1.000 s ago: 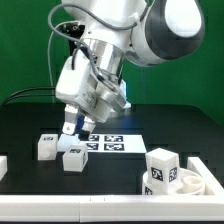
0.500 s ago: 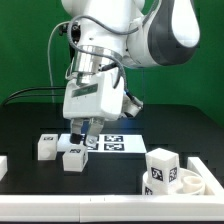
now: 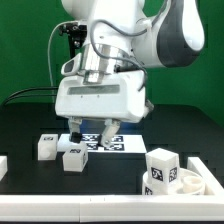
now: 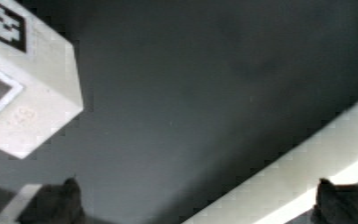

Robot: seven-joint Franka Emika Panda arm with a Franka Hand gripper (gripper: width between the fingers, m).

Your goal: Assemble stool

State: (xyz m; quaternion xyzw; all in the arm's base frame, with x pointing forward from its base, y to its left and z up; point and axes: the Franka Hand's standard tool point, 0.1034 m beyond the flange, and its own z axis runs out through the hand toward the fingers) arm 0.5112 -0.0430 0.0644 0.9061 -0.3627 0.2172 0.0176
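My gripper (image 3: 92, 130) points down, open and empty, above the black table just in front of two loose white legs. One leg (image 3: 46, 146) lies at the exterior view's left and the other (image 3: 74, 157) sits a little nearer. In the wrist view my gripper (image 4: 197, 205) shows two dark fingertips (image 4: 51, 205) far apart with bare table between them, and one tagged leg (image 4: 16, 85) lies off to the side. The round white seat (image 3: 192, 181) sits at the exterior view's right, with a tagged leg (image 3: 160, 168) standing at its edge.
The marker board (image 3: 108, 144) lies flat well behind the gripper. A white piece (image 3: 3, 165) shows at the exterior view's left edge. A pale flat strip (image 4: 327, 150) crosses a corner of the wrist view.
The wrist has turned, so the hand's broad face now faces the exterior camera with both fingers spread side by side. The hand has shifted slightly to the exterior view's right. The parts have not moved.
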